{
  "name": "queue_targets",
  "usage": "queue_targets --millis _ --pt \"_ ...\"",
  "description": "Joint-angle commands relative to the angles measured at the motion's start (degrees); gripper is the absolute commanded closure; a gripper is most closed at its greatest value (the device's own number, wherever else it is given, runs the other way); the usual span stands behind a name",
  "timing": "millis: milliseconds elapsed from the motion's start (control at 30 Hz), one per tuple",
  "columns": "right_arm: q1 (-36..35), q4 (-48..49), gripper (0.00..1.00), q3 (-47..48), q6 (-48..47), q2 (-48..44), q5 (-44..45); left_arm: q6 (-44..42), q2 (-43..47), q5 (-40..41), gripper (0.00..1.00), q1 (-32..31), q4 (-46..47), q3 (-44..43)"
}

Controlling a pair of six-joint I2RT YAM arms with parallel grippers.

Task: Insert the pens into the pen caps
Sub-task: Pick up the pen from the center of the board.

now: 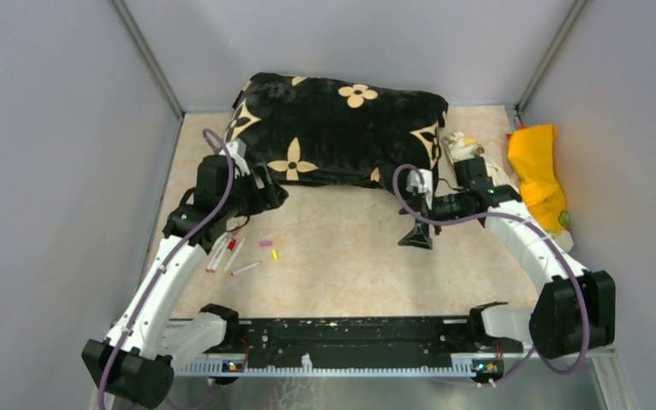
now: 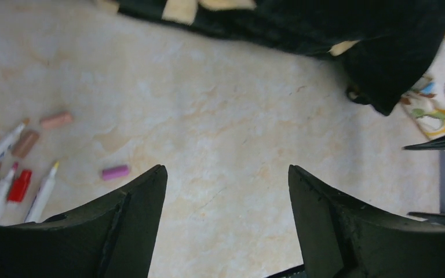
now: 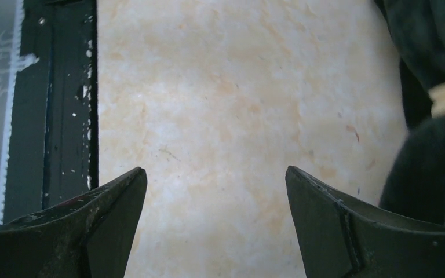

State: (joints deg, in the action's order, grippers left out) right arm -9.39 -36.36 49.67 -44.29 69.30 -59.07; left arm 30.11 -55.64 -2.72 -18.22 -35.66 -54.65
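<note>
The pens (image 1: 226, 254) lie in a loose cluster on the left side of the tabletop (image 1: 350, 273), side by side and angled, with one more a little to the right and nearer. None of them wears a cap. Just right of the cluster are a pink cap (image 1: 265, 243) and, a little nearer, a yellow cap (image 1: 275, 254), both loose on the surface. The left wrist view also shows a red cap (image 2: 20, 185) lying between two pens, a brown cap (image 2: 25, 143) just beside a pen and a peach cap (image 2: 56, 120) farther off (colours look washed out there).

The left end effector (image 1: 269, 195) hangs just beyond the pens, close to the near left corner of the black cushion (image 1: 342, 128) with its cream flower pattern. Its jaws stand wide apart with only bare tabletop between them.

The right end effector (image 1: 416, 235) points mostly left and only a little down, over the middle right of the tabletop, well apart from the pens. It too is spread wide and holds nothing. Its own camera shows bare surface between the fingers, the black rail (image 3: 64, 87) to one side and the cushion to the other.

A yellow cloth (image 1: 536, 166) lies at the far right edge.
</note>
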Motion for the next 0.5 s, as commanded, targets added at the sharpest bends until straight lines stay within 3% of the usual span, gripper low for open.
queue_targets --millis 0,67,133,267,467 --pt "-8.19 -18.92 0.12 11.14 -31.05 5.75 -3.47 -11.84 0.01 -8.06 0.06 0.16 9.08 -5.91" --pt "-10.61 -31.80 0.12 16.35 -46.16 9.68 -1.97 -12.90 1.58 -9.25 0.01 0.11 13.33 -5.89" --pt "-12.95 -36.32 0.11 20.71 -53.82 13.00 1.33 -13.64 4.08 -8.79 0.01 0.11 17.57 -4.85" --pt "-18.82 -29.05 0.11 28.85 -47.06 17.47 6.98 -14.51 9.43 -5.36 0.01 0.11 25.52 -1.29" --pt "-29.01 -20.36 0.25 37.80 -35.91 29.32 11.37 -17.27 12.53 -3.21 0.01 0.11 32.17 -0.74"
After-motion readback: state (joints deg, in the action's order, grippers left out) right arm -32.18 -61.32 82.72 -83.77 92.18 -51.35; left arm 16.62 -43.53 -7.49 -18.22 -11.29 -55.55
